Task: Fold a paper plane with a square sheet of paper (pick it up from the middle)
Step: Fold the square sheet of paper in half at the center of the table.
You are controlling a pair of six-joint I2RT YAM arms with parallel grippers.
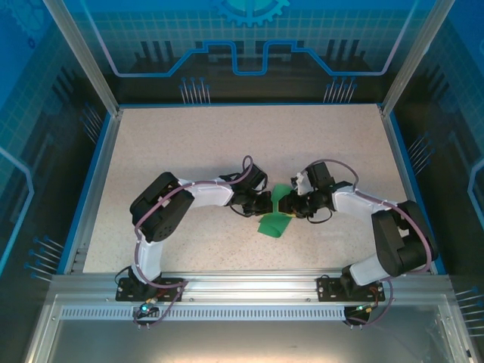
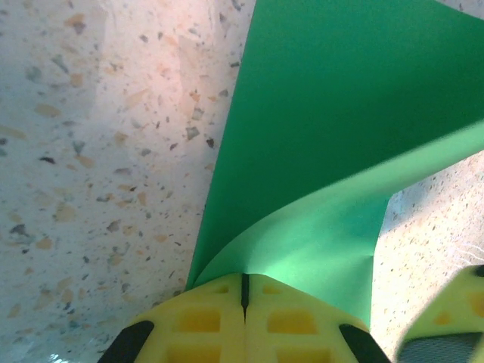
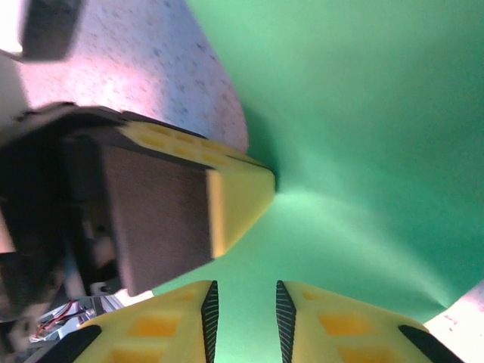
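1. Quick status: the thin bright-green square sheet of paper (image 1: 274, 224) is in the middle of the speckled beige surface (image 1: 189, 151), right between my two arms. It's partly lifted and curling, not lying flat.
2. My left end effector (image 2: 243, 286) is clamped tight on one edge of the sheet. From that wrist the paper bows up and away from the closed tips.
3. My right end effector (image 3: 242, 308) has its jaws a narrow gap apart with green showing through the gap. As far as I can tell, nothing is pinched there.
4. My read is that I'm mid-fold and nowhere near a dart shape yet.
5. To do this bit well, I'd use the left clamp as the anchor and slide the right onto the loose layer. Only close once the edges line up, then bring the flap over low and press the crease along the surface.
6. Watch out, that curl could buckle into a false crease. Both end effectors are also crowded close together, so small moves only.
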